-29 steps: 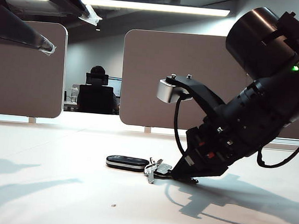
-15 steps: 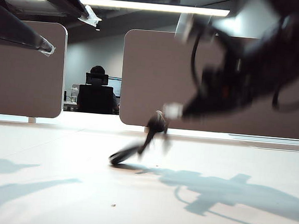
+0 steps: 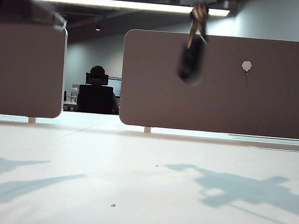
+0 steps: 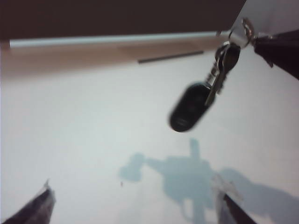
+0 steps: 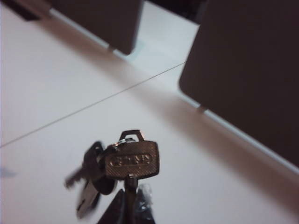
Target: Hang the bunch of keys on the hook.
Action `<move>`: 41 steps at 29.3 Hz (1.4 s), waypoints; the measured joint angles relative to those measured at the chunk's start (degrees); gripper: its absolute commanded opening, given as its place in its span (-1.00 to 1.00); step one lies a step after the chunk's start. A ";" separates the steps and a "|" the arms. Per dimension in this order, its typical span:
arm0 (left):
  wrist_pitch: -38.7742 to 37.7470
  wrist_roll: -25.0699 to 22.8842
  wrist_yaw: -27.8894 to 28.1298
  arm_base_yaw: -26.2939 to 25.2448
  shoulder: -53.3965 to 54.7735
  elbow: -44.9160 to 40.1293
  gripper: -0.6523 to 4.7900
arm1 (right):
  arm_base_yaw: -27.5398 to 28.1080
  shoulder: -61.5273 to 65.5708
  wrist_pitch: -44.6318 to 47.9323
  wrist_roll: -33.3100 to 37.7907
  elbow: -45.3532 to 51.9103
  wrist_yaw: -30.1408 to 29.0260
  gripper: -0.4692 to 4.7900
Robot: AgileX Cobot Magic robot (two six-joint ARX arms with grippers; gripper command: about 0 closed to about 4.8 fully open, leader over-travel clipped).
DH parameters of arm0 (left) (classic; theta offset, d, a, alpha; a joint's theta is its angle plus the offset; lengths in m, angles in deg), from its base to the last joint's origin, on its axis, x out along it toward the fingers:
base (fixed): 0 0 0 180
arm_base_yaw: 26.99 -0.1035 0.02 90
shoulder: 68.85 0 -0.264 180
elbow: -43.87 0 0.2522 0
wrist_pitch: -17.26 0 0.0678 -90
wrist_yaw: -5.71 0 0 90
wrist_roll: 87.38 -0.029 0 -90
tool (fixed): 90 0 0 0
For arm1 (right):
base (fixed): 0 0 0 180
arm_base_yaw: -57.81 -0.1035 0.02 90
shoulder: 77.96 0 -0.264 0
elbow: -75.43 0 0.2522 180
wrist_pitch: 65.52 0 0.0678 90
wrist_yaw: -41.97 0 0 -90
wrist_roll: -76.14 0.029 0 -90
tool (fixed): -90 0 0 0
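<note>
Your right claw [image 5: 127, 196] was clenched on one silver key, dangling the bunch of keys [image 3: 192, 53] high above the bench [image 3: 143, 185], left of the hook [image 3: 246, 66]. Your left claw [image 4: 135, 205] stood released.

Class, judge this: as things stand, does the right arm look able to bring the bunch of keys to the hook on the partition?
Probably yes. The right gripper holds the bunch of keys in the air, beside the hook, with only bare partition between them.
</note>
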 measured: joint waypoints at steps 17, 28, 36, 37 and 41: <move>8.50 -0.02 1.68 0.02 6.40 6.88 1.00 | 15.30 19.93 -2.05 -0.04 -22.18 4.83 -0.84; 6.93 -3.41 4.13 0.00 10.29 10.47 1.00 | 28.52 37.48 5.22 -0.04 -34.40 2.01 -0.84; 6.19 -6.40 6.58 0.00 10.34 10.47 1.00 | 34.16 49.55 5.09 -0.04 -45.79 1.22 -0.84; 6.19 -6.49 6.69 0.00 10.34 10.47 1.00 | 34.67 51.12 5.07 -0.04 -47.65 1.18 -0.84; 6.19 -6.51 6.73 0.00 10.34 10.47 1.00 | 35.87 56.92 5.44 -0.04 -54.49 -0.37 -0.84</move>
